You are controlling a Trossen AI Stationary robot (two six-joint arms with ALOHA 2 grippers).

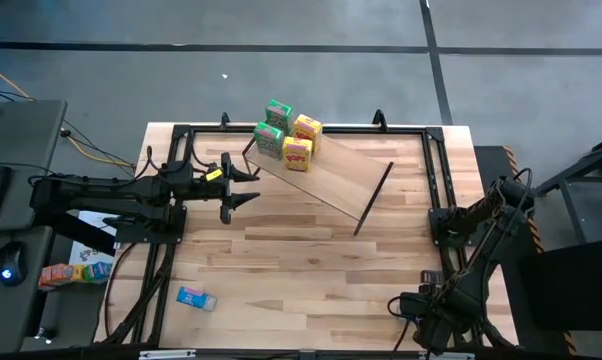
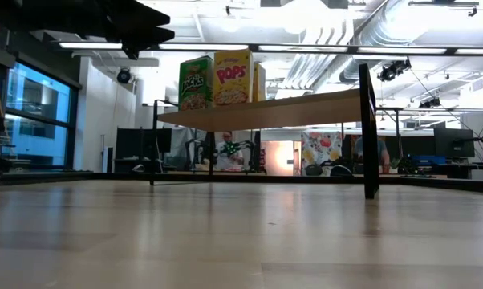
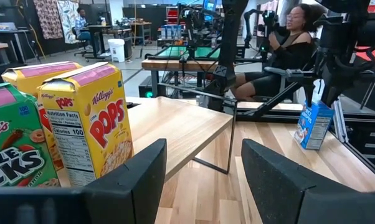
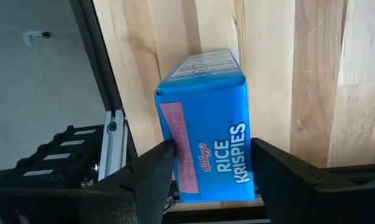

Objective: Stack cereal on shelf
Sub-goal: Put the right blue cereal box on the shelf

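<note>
The shelf (image 1: 336, 175) stands slantwise at the table's far middle on thin black legs. At its far-left end stand two green cereal boxes (image 1: 273, 125) and two yellow ones (image 1: 301, 140), upright on their bases; the low view shows them on the board (image 2: 213, 79). My left gripper (image 1: 249, 185) hovers open and level just left of the shelf, with nothing between its fingers (image 3: 203, 155). At the table's near right corner a blue cereal box (image 4: 206, 118) stands upright on the tabletop. My right gripper (image 4: 209, 155) points down over it, open, one finger on either side of the box.
Another blue box (image 1: 195, 298) lies flat near the table's front left. A black frame rail (image 4: 97, 74) runs close beside the standing blue box. Small coloured boxes (image 1: 71, 272) lie off the table at the left. A seated person (image 3: 287, 43) shows beyond the table.
</note>
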